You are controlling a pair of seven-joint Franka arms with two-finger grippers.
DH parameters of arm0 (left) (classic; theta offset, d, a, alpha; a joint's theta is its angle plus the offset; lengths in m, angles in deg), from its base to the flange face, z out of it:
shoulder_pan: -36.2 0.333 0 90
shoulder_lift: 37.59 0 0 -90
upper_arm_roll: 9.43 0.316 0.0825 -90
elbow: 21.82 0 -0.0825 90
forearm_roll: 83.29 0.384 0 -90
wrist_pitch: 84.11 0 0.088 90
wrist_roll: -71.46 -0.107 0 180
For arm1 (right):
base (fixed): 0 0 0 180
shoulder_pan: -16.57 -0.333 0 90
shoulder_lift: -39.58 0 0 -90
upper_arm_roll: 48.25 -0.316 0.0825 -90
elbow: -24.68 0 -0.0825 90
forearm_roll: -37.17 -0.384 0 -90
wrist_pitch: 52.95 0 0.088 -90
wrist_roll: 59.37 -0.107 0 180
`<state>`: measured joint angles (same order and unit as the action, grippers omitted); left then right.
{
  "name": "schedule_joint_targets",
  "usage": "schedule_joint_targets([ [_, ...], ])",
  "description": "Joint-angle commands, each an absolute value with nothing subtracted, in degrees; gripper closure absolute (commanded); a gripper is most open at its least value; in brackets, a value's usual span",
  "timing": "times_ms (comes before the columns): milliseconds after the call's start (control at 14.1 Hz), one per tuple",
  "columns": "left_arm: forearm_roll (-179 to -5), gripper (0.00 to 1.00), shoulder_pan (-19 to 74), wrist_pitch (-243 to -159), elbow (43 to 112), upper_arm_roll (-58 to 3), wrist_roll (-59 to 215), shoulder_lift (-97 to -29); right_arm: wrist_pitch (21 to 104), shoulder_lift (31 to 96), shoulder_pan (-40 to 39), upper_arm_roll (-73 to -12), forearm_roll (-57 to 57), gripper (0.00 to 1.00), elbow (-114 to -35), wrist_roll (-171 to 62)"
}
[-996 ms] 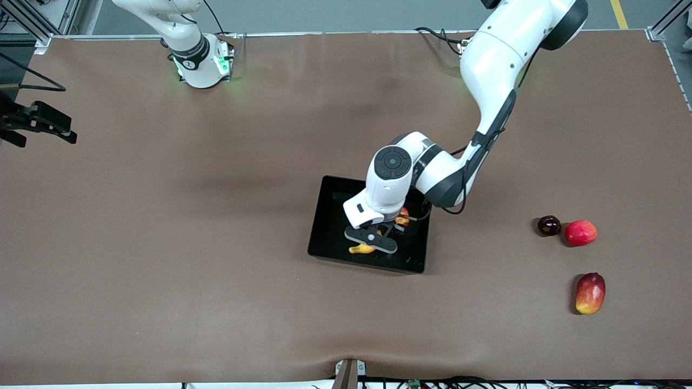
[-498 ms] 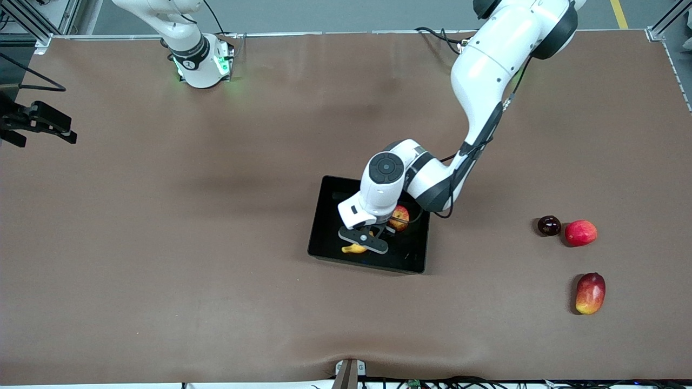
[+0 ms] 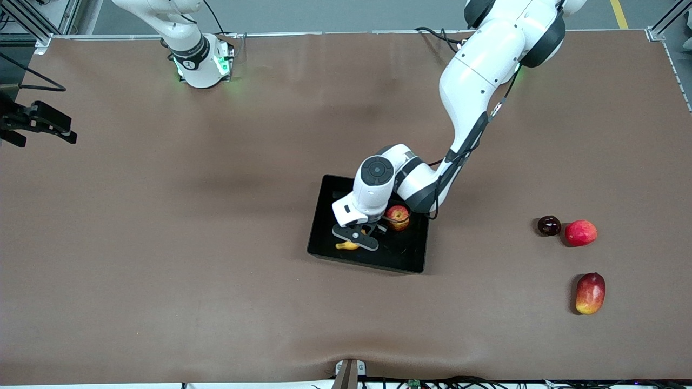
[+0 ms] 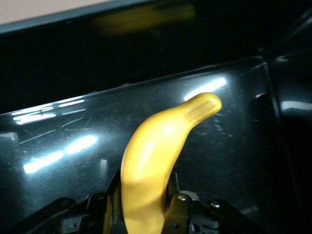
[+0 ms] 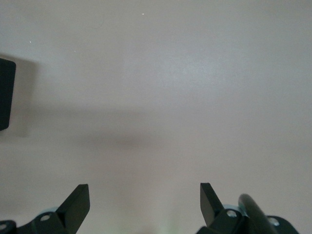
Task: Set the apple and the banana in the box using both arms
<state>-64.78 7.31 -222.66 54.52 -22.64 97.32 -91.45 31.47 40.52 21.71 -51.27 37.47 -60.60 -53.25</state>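
Note:
The black box sits mid-table. The apple lies in it, at the side toward the left arm's end. My left gripper is down inside the box, shut on the banana. In the left wrist view the banana sticks out from between the fingers of the left gripper, just over the glossy box floor. My right gripper is open and empty over bare brown table; the right arm waits.
A dark round fruit, a pinkish-red fruit and a mango-like fruit lie toward the left arm's end of the table. My black right gripper juts in at the right arm's end.
My left gripper has moved with the banana across the box toward the right arm's end. The apple, half hidden under the wrist before, now shows fully.

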Motion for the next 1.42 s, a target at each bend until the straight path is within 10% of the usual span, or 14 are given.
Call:
schedule_joint_targets([
  [0,-64.4,0.0,6.3,-223.0,53.1,-20.5,98.4,-91.2,31.4,39.1,22.6,-51.8,36.4,0.0,-61.6,-53.4],
  [1351,-73.7,0.0,36.0,-183.1,57.4,-20.8,85.1,-53.8,31.4,39.1,22.6,-51.8,36.4,0.0,-61.5,-53.5],
])
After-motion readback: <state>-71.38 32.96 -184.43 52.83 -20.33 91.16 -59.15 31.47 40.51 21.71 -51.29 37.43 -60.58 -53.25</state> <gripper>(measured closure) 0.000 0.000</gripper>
